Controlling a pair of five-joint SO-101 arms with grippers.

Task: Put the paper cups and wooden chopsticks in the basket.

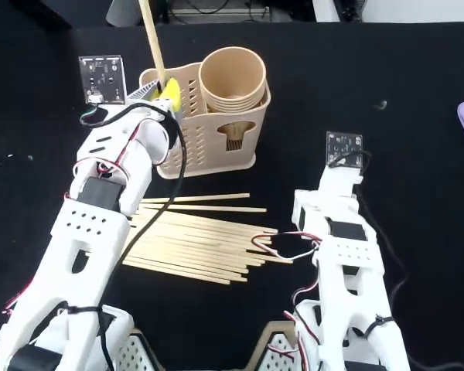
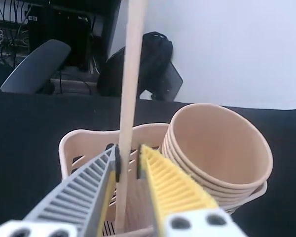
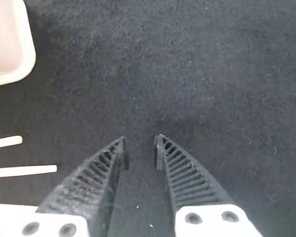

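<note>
The left jaws pinch one upright chopstick, its lower end inside the basket beside the stacked paper cups. The right jaws hang slightly parted, empty, above the table. Released crooked, the stick might topple out (the loose chopsticks lie nearby).

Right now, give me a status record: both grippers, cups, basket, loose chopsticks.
left gripper: jaws shut on one chopstick, held upright at the left end of the basket
right gripper: jaws open, empty, low over the table
paper cups: stacked, inside the basket
loose chopsticks: pile on the table in front of the basket
</note>
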